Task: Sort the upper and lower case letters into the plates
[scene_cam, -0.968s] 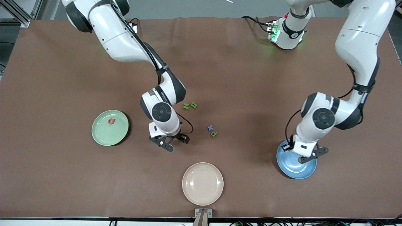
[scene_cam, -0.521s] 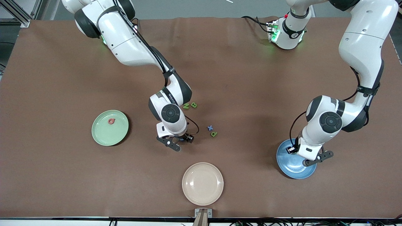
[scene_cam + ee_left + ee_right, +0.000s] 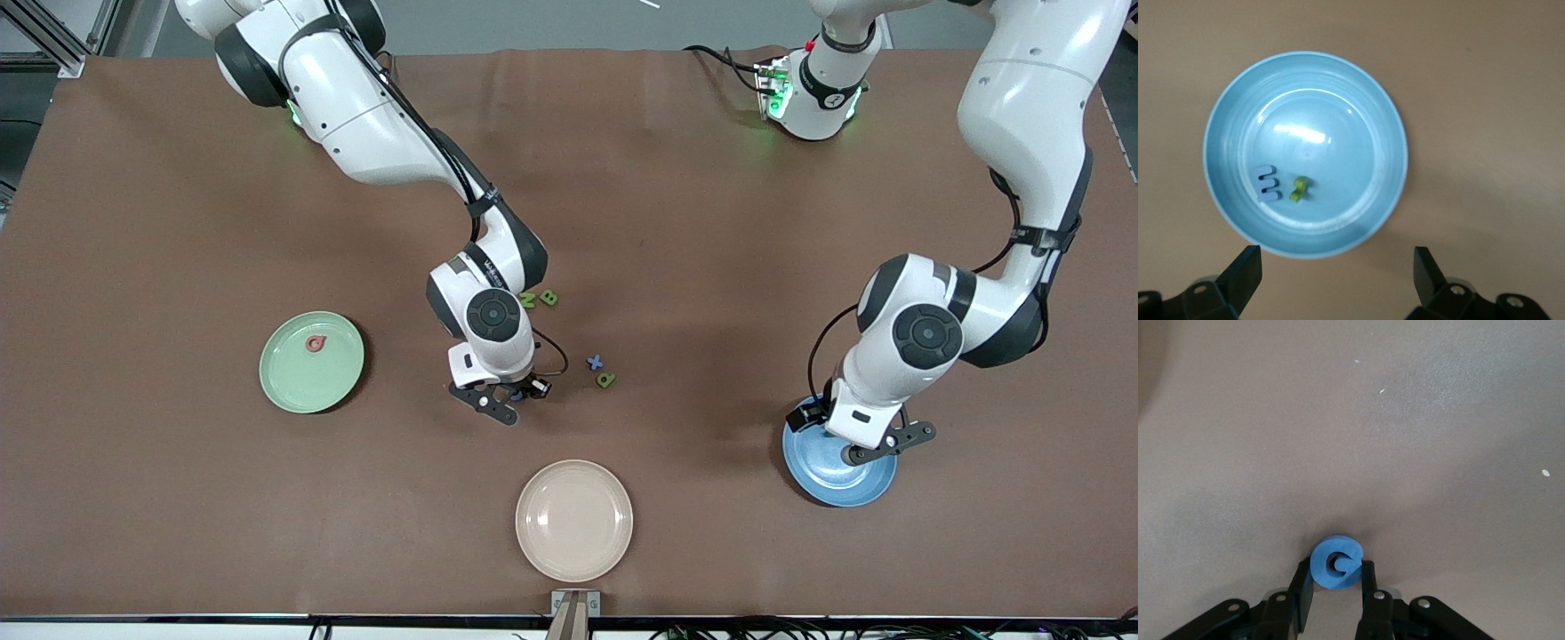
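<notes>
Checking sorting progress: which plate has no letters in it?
The cream-beige plate, nearest the front camera; the green plate holds a pink letter, the blue plate two.

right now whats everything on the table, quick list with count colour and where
blue plate: 1, medium blue, toward the left arm's end of the table
blue m: 1, blue, in the blue plate
green i: 1, green, in the blue plate beside the m
mint plate: 1, pale mint green, toward the right arm's end
pink letter: 1, pink, in the mint plate
cream plate: 1, cream-beige, nearest the front camera
N and B: 2, green, side by side mid-table
x: 1, blue, mid-table
p: 1, green, just nearer than the x
blue G: 1, blue, between the right gripper's fingers
left gripper: open, over the blue plate
right gripper: shut on the G, mid-table
</notes>
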